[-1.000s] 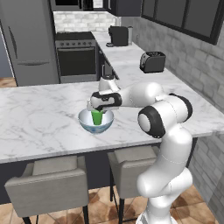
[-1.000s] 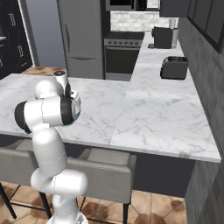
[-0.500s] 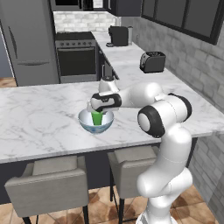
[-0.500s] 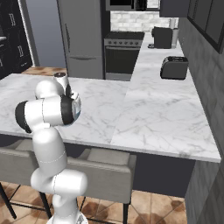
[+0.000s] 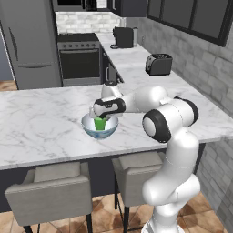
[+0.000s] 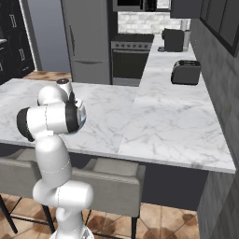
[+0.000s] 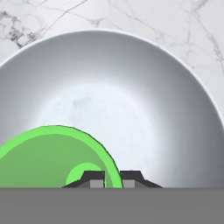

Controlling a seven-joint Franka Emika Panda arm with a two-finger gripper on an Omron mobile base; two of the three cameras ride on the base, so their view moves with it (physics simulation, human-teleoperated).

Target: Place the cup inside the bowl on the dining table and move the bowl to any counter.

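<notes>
1. Left base view: long marble bench (image 5: 41,123) with padded chairs, carrying the bowl (image 5: 99,128) near its front edge, unchanged in place against half a second ago.
2. Bowl wide and round, white inside, upright, not yet moved toward any counter.
3. Cup (image 5: 100,123) green, now down inside the bowl; lower than a second ago, so the first half of the task seems nearly done.
4. Pincer (image 7: 112,179) clenched on the rim of the cup, one tip inside and one outside.
5. Next, probably: releasing the cup, then taking the bowl by its rim.
</notes>
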